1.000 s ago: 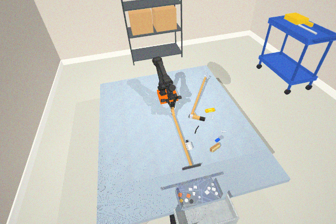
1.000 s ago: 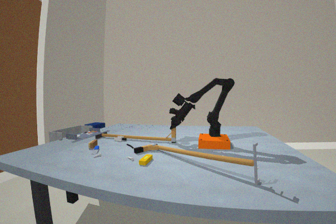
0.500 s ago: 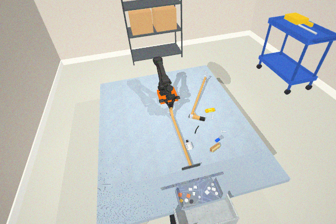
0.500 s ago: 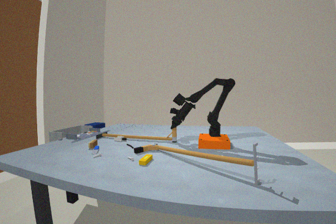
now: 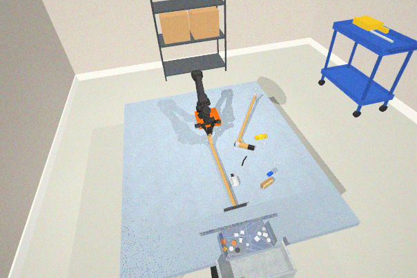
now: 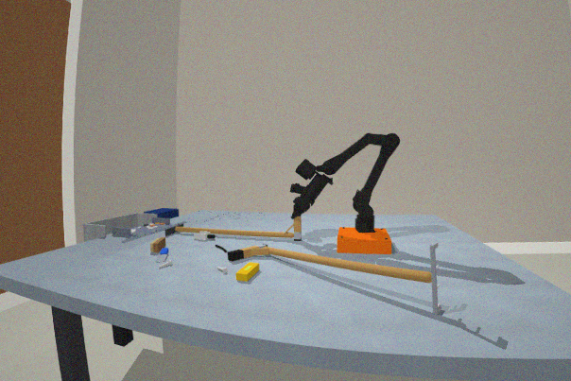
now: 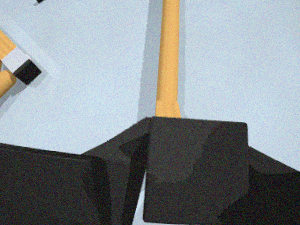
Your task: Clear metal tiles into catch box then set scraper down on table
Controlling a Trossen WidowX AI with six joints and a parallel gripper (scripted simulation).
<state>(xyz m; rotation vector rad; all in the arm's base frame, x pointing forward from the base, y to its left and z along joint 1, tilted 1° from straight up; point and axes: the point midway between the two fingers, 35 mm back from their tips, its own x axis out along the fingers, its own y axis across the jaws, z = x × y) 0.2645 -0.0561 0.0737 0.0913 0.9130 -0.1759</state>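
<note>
My gripper (image 5: 209, 133) (image 6: 296, 216) is shut on the upright grip of the long scraper, in front of the orange base. The scraper's wooden shaft (image 5: 221, 170) (image 6: 232, 233) (image 7: 170, 54) runs low away from the arm. Its dark blade (image 5: 235, 207) stands short of the thin grey strip at the plate's near edge. Several white, orange and dark tiles (image 5: 234, 243) lie spread on the bluish steel plate (image 5: 259, 245). The pale grey catch box (image 5: 259, 268) (image 6: 95, 232) is beyond it, partly out of view in the top view; I make out no tiles in it.
A second long wooden-handled tool (image 5: 246, 120) (image 6: 350, 263) lies right of the arm. A white object (image 5: 234, 181) lies close beside the scraper shaft. A yellow block (image 5: 261, 136) (image 6: 248, 272), a brown block (image 5: 267, 183) (image 6: 158, 245) and small items lie farther right.
</note>
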